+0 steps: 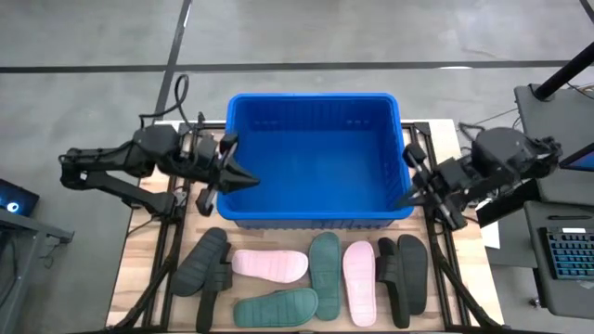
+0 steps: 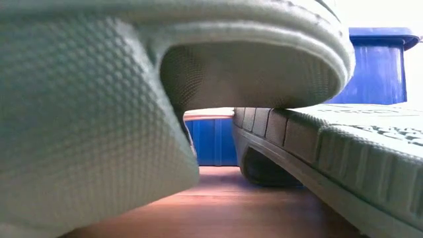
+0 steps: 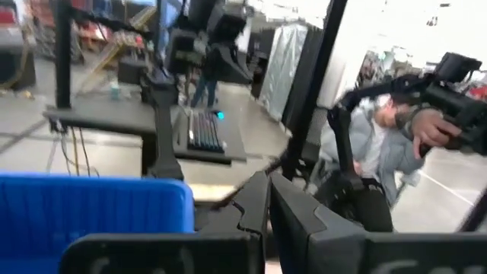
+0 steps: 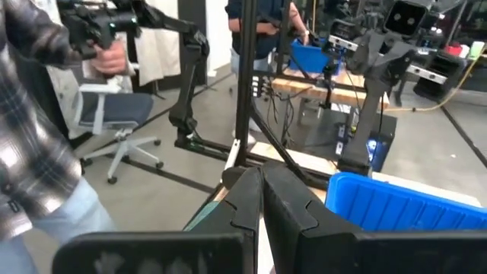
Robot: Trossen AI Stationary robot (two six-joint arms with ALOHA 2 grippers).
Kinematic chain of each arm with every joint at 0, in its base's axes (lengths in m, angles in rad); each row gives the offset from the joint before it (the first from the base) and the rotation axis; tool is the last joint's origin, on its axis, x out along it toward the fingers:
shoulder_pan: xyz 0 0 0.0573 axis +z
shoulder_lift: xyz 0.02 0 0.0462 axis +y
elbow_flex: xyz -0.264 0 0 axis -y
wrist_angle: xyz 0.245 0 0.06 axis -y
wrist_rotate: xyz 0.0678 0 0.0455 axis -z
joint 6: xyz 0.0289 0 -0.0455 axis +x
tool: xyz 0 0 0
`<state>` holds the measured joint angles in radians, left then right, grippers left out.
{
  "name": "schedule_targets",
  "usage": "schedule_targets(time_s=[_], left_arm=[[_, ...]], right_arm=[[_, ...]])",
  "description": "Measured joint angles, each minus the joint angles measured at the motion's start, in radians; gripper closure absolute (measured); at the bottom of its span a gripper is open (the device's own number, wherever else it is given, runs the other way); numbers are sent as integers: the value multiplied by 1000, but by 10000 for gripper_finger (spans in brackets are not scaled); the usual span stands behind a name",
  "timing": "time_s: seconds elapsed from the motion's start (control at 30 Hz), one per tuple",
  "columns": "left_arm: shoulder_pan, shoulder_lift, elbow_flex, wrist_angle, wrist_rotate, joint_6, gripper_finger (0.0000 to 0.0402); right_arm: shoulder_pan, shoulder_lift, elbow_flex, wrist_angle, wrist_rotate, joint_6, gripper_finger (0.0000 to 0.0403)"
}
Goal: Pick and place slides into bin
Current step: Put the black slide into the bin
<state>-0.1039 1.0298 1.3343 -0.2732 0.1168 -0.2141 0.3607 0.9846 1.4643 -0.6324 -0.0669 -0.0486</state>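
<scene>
Left claw [image 1: 252, 179] beside bin [image 1: 316, 219]

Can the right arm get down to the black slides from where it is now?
Probably yes. The right gripper, shut, hangs by the bin's right front corner, and the black slides lie just in front of it, uncovered.

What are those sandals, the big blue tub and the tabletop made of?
The slides look like soft matte rubber or foam; the low view shows a fine pebbled texture. The bin looks like glossy moulded plastic, with ribbed walls and a rolled rim. The table appears to be pale wood, with visible plank grain.
</scene>
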Motion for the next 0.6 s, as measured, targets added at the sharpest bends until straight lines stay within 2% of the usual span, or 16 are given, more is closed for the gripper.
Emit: schedule_targets(time_s=[0.2, 0.4, 0.5, 0.6], left_arm=[[-67, -7, 6, -157, -19, -20, 402], [-70, -18, -4, -386, -19, 13, 402], [-70, -20, -5, -430, -10, 19, 402], [-70, -27, -18, -447, 1, 18, 402]], right_arm=[[185, 43, 0, -49, 254, 194, 394], [343, 108, -1, -95, 525, 457, 394], [381, 156, 3, -94, 582, 582, 394], [398, 204, 4, -95, 587, 695, 394]])
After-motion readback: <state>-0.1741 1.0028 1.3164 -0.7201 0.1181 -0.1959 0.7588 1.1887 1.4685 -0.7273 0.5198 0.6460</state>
